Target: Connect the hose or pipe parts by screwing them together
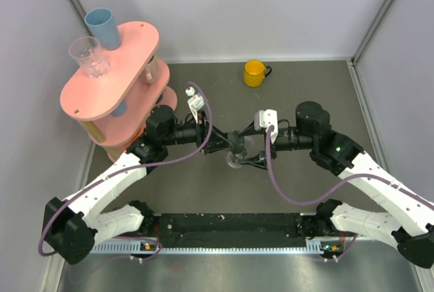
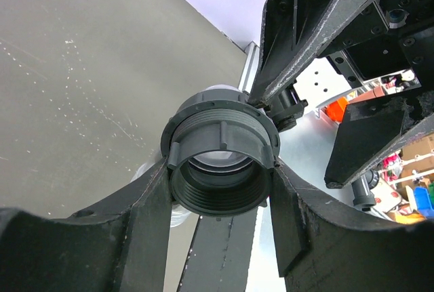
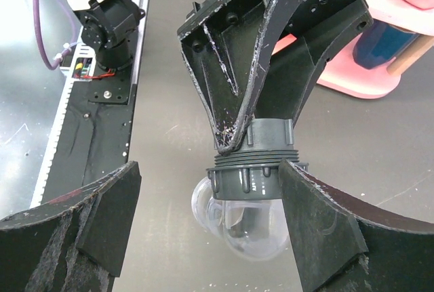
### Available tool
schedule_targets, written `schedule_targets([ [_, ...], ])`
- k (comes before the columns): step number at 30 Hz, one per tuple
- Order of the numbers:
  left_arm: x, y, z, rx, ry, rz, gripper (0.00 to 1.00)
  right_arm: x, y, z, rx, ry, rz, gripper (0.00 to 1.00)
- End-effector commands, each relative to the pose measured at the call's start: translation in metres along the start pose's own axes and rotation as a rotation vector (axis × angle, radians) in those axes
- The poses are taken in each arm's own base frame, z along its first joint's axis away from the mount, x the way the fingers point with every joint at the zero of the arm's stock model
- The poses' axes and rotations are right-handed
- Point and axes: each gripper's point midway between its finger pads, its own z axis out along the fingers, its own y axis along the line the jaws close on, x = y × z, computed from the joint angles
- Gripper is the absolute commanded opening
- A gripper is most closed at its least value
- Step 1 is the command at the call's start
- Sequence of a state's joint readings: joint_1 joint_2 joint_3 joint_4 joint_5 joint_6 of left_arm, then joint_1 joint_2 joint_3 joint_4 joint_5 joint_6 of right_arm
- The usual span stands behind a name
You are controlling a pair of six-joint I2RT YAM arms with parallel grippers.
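No legible text, label or number anywhere.

Pale grey walls (image 1: 237,7) close in on three sides of the dark grey tabletop (image 1: 305,102) I work over. A pink tiered shelf (image 1: 129,68) stands at my far left, with a blue cup (image 1: 103,26) and a clear cup (image 1: 89,56) on its top deck. A yellow mug (image 1: 254,73) sits by the back wall. The light is even and the shadows soft.
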State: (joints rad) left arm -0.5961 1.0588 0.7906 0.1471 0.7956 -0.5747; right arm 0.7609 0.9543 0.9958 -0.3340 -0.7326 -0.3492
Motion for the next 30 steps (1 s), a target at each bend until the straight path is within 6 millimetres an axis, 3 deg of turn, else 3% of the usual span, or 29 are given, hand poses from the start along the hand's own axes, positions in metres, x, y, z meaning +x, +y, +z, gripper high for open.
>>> schedule_targets([
  [1,-0.023,-0.026,-0.002,0.088,-0.064,0.085,0.0,-0.002,0.01,0.012,-0.077,-0.01,0.008,0.8],
  [14,-0.017,-0.032,-0.007,0.12,-0.066,0.136,0.0,0.023,0.0,0.027,-0.06,0.063,0.073,0.8],
  [21,-0.017,-0.031,-0.007,0.12,-0.074,0.149,0.0,0.026,0.014,0.035,-0.131,0.065,0.096,0.81],
  [25,-0.015,-0.03,-0.007,0.123,-0.072,0.151,0.0,0.032,0.006,0.039,-0.082,0.094,0.099,0.8],
  [30,-0.009,-0.024,-0.007,0.1,-0.055,0.154,0.0,0.022,-0.014,0.03,0.042,0.099,0.071,0.85],
])
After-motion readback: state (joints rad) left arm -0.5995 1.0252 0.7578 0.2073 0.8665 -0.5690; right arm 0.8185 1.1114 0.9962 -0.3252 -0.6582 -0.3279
